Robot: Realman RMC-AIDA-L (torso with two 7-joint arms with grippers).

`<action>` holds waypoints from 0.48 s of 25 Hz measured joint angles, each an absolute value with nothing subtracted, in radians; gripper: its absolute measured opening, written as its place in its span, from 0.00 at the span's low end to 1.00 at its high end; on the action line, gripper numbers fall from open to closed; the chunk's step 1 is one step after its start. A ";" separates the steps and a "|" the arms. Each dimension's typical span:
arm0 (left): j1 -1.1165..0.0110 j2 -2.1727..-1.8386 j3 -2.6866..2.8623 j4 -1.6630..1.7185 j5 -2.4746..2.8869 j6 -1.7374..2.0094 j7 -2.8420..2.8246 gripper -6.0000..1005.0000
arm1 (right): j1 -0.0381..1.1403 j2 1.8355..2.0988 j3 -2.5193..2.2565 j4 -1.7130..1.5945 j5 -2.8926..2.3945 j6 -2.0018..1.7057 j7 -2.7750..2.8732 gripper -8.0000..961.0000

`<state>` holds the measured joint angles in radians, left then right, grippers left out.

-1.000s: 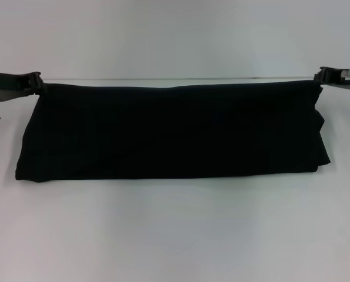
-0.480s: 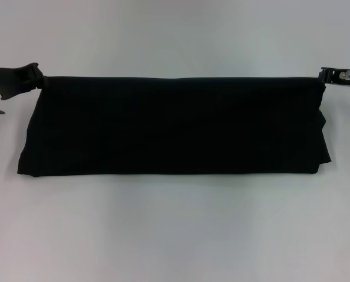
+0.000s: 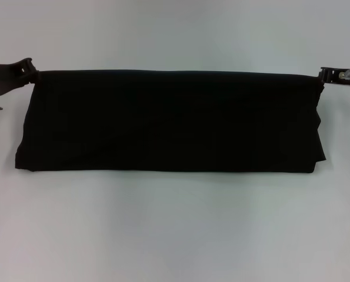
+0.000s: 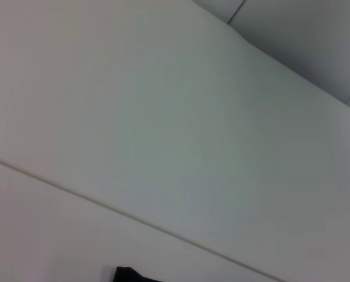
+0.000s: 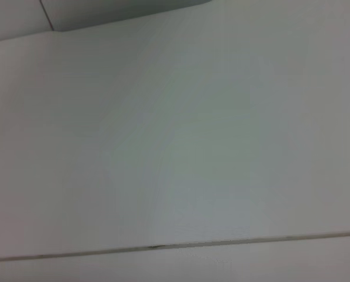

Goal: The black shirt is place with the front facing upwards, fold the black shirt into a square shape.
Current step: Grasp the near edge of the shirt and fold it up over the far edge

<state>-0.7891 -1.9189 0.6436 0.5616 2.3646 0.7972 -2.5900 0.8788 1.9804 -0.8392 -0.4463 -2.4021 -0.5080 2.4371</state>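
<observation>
Holding the large plain black soft-fabric shirt (image 3: 172, 120) by the two ends of its upper edge, both arms have it stretched into a long wide band across the white tabletop (image 3: 175, 229); the left tool (image 3: 32, 74) is pinching the left corner and the right tool (image 3: 322, 77) is pinching the right corner, each pressed together on cloth as far as I can see from the head view; the top edge runs taut and nearly level between them, while the lower part of the band lies on the tabletop nearer the robot.

The risk I see is uneven handling; if one tool travels faster or lets go sooner, the taut edge would skew and the fold would come down crooked rather than square; the bites look small, right at the corners, so too much pull between the arms could slip the fabric out of one of them, and that side would drop in a heap; the layers beneath might also drag and bunch as the edge is carried over them. The lettering is not visible.
</observation>
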 joint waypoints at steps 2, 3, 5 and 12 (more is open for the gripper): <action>-0.791 -1.918 0.648 0.553 2.372 0.786 -2.591 0.01 | 0.879 1.980 -0.839 -0.446 -2.402 -0.506 2.437 0.08; -0.795 -1.915 0.653 0.544 2.380 0.784 -2.591 0.01 | 0.879 1.981 -0.839 -0.446 -2.402 -0.505 2.437 0.08; -0.796 -1.914 0.655 0.542 2.383 0.784 -2.591 0.01 | 0.880 1.981 -0.840 -0.446 -2.402 -0.505 2.435 0.09; -0.799 -1.920 0.656 0.550 2.387 0.784 -2.580 0.01 | 0.887 1.982 -0.877 -0.441 -2.402 -0.483 2.436 0.09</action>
<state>-0.7992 -1.9197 0.6564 0.5500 2.3873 0.7836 -2.5797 0.8867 1.9822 -0.8767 -0.4414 -2.4022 -0.4826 2.4361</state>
